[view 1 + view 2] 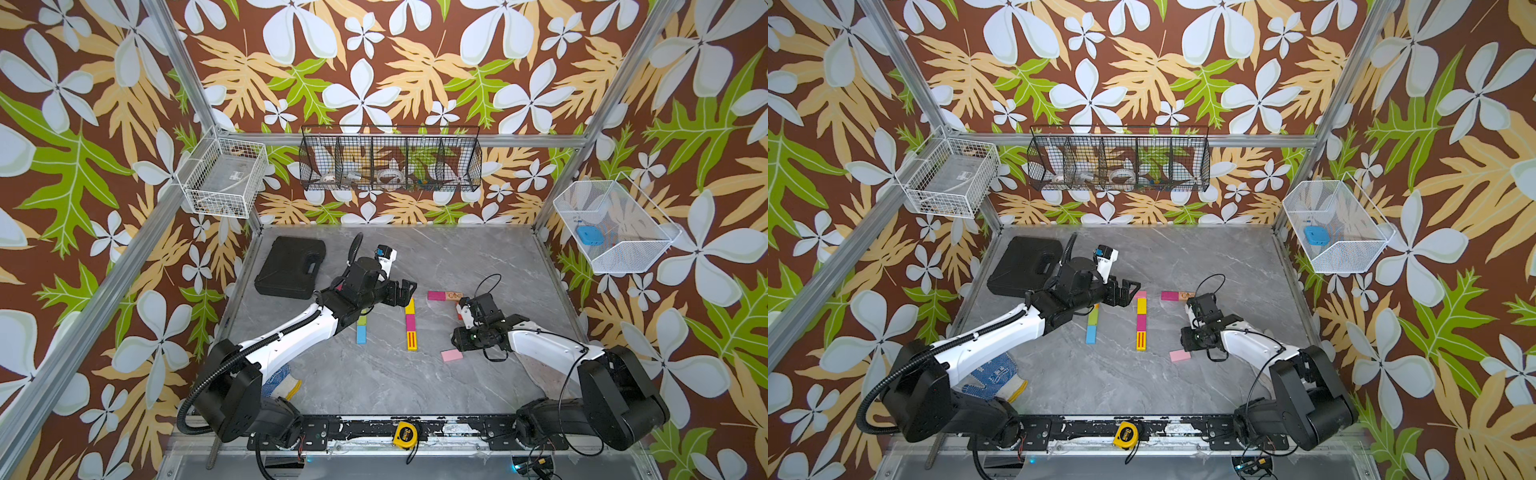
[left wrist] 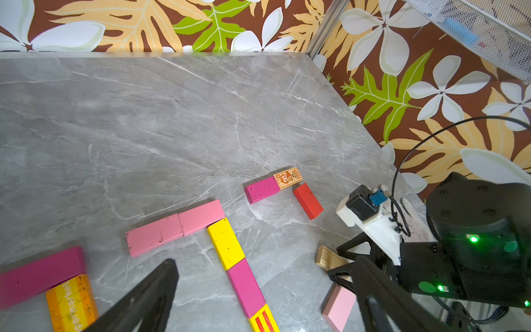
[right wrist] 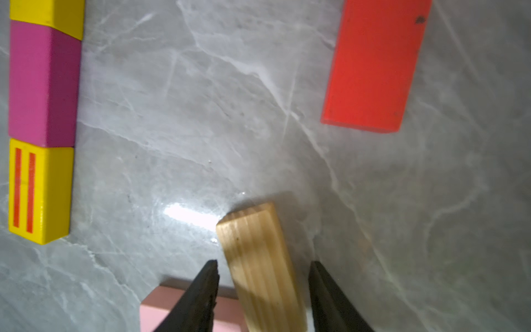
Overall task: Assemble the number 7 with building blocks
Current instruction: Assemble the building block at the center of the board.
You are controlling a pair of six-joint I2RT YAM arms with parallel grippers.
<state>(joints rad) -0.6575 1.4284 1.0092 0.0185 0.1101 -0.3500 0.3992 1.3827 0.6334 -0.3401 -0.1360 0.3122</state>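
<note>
Just right of the 7's stem (image 1: 410,324), the right claw (image 3: 263,263) straddles a plain wood block (image 3: 253,238) on the tabletop (image 1: 374,374).
Its jaws stand apart, with a gap on either side of the block. The block's long axis runs along the fingers, roughly parallel to the stem of yellow, magenta and striped yellow pieces laid end to end. A pale pink block (image 3: 184,310) lies just beside it, partly under one finger, and a red block (image 3: 373,66) sits farther off. The left claw (image 1: 1131,293), spread wide and empty, hangs over the two pink blocks (image 2: 175,228) of the top bar and mostly hides them in both top views. An orange block (image 2: 71,301) reads "permarket", and a monkey-printed block (image 2: 288,178) touches a magenta block (image 2: 261,189). A black case (image 1: 291,268) and a tape measure (image 1: 405,434) lie well apart.
</note>
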